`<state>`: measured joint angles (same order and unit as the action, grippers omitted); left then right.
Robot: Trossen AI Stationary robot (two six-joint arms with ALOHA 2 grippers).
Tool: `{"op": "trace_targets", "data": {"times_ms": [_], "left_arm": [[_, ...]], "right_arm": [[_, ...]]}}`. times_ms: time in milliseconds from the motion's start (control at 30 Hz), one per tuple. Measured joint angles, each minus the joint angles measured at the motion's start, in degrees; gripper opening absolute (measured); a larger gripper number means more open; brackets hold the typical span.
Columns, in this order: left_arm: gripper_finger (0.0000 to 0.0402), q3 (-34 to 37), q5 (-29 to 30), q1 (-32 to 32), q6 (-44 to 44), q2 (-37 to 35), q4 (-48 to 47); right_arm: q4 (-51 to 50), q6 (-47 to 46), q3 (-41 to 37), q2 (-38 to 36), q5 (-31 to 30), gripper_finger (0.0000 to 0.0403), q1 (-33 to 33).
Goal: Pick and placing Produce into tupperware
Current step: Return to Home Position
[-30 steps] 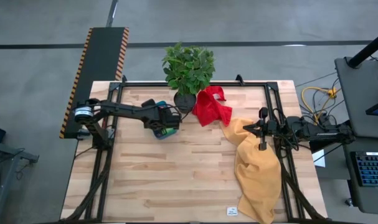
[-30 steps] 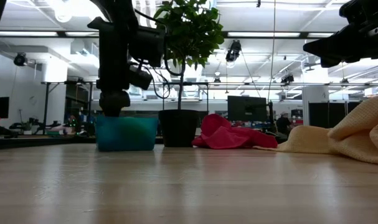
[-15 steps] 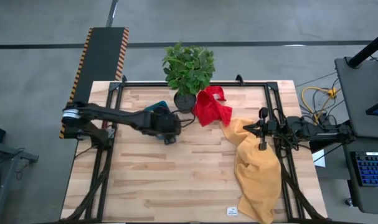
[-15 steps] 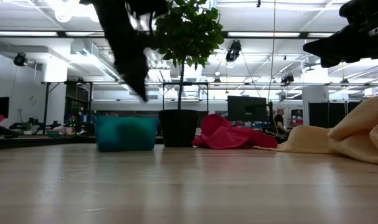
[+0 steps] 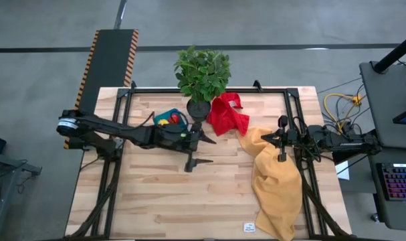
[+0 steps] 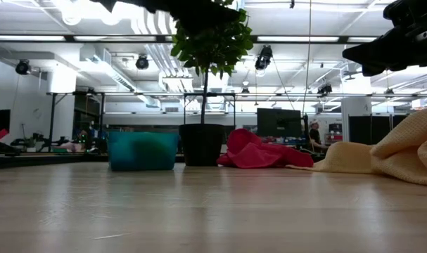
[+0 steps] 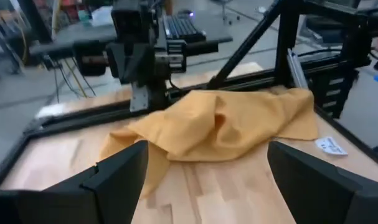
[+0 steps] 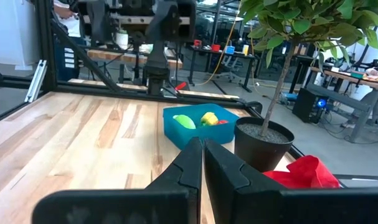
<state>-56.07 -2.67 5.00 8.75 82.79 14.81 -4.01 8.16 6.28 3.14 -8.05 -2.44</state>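
The blue tupperware tub [image 5: 169, 119] stands on the table near its far edge, left of the black plant pot [image 5: 197, 110]. Red, yellow and green produce [image 8: 201, 119] lies inside it. My left gripper [image 5: 208, 151] is open and empty. It hangs above the table to the right of the tub and points toward the table's right; its fingers [image 7: 117, 177] stand wide apart. My right gripper [image 5: 266, 138] is shut and empty. It hovers over the yellow cloth [image 5: 276, 181] at the right and points toward the tub [image 8: 198, 129].
A leafy potted plant [image 5: 203, 72] stands at the far edge. A red cloth [image 5: 228, 114] lies beside the pot, and the yellow cloth spreads from there toward the near right corner. A black frame [image 5: 209, 89] runs along the table's edges. Bare wood lies at the near left.
My left gripper has risen from just above the tub, going out of the low view. It has moved toward the table's right and a little toward the near edge. It has turned level, pointing right. The tub has stayed in place.
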Motion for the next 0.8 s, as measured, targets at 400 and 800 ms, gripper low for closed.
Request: {"op": "trace_targets", "data": {"times_ms": [400,800], "left_arm": [[0.0266,5.1,-0.2,-0.1,4.1,-0.6,11.8],[0.0018,7.5,-1.2,-0.1,7.1,-9.0,6.9]], "right_arm": [[0.0,-2.1,0.0,0.0,0.0,0.0009,0.0],[-0.3,-2.1,0.0,0.0,0.0,0.0009,0.0]]}}
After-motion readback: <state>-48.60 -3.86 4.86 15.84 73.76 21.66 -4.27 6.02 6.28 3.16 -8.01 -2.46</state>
